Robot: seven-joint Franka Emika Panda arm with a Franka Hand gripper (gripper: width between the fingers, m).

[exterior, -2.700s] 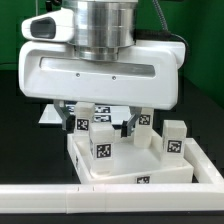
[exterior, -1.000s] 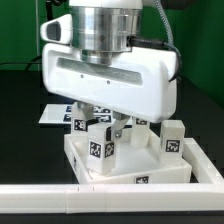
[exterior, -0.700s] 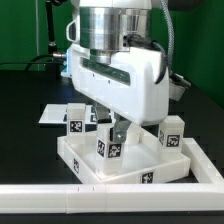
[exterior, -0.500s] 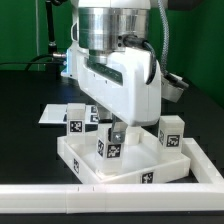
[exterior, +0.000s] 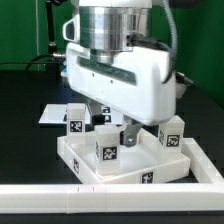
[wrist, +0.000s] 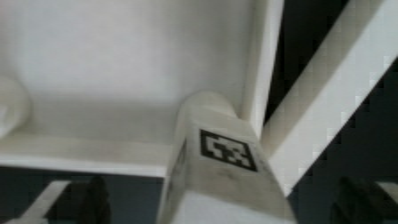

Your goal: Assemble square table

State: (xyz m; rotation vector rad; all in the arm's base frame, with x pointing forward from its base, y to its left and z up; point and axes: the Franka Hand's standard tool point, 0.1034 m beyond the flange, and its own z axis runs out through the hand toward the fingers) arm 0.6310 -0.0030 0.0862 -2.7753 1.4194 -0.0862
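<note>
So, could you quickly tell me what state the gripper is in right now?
Gripper: down over the tabletop at a leg; fingers open, holding nothing.

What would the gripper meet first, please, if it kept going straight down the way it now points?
Most likely the tagged white leg standing in the tabletop: the gripper hangs just above and beside it. Depth is unclear, so it might slip past onto the tabletop floor.

One white square tabletop (exterior: 160,170) sits on the desk (exterior: 25,100), with four tagged white legs visible standing at it: one (exterior: 74,117), a second (exterior: 107,148), a third and a fourth. One long border bar (exterior: 60,200) crosses the foreground.
</note>
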